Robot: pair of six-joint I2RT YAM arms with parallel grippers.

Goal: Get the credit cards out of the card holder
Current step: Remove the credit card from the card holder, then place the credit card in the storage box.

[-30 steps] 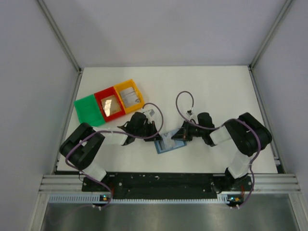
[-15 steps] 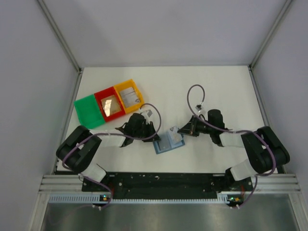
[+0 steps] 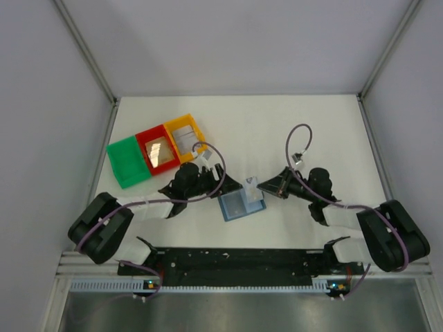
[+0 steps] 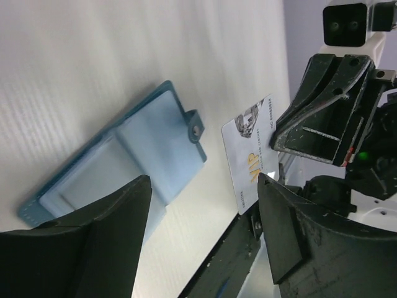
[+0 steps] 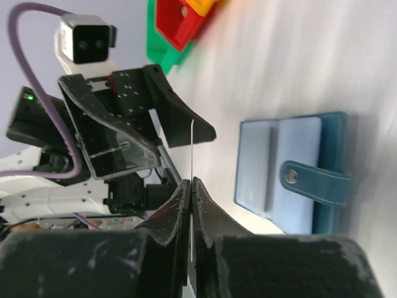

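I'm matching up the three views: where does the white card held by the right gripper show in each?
Top external: the white card is at centre, at the right gripper tip, over the card holder's far right corner.
Left wrist: the white card is right of centre, face-on.
Right wrist: the white card is a thin edge-on line at centre.
Shared landmark: the card holder, lying open.
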